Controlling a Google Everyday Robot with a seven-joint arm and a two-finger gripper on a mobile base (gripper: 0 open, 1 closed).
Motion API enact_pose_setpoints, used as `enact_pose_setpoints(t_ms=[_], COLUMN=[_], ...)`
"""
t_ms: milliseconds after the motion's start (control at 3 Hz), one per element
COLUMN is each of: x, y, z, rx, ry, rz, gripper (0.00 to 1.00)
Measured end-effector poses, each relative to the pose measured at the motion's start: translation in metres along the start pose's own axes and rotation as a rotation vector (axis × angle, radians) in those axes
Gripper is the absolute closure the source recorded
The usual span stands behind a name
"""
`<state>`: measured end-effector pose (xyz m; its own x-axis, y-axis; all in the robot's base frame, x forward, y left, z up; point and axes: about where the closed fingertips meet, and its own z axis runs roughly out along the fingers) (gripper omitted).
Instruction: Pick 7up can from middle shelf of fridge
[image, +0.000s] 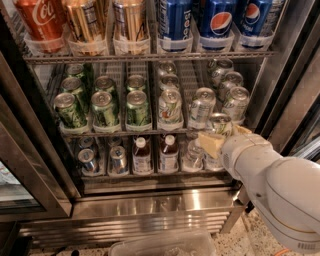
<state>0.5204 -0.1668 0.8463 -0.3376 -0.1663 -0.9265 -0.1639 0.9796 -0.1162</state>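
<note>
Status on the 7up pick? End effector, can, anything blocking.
End effector at right front of middle shelf, shut on 7up can. Can upright, at the shelf's front edge. Neighbour cans close behind and to its left.

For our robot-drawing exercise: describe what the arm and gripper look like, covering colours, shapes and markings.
The arm is a smooth, rounded, glossy white casing, with a thin orange line and small dark print near its lower edge. The gripper, in front of the middle shelf's right end, has flat tan fingers.

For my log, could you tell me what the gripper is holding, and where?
The gripper holds a white can by its sides, at the middle shelf's front right.
</note>
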Motion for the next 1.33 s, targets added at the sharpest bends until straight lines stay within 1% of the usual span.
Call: enact_pose_setpoints(t_ms=[333,667,1000,1333], x=[0.033,0.047,0.047,0.058], y=[0.008,0.021,0.019,0.036], z=[-0.011,-0.012,-0.012,-0.007], rx=[-0.101,-0.204,-0.217,-0.267], ry=[0.074,0.104,0.105,0.13], rz=[0.022,-0.006,-0.004,-0.024], gripper=[1.0,1.0,1.0,1.0])
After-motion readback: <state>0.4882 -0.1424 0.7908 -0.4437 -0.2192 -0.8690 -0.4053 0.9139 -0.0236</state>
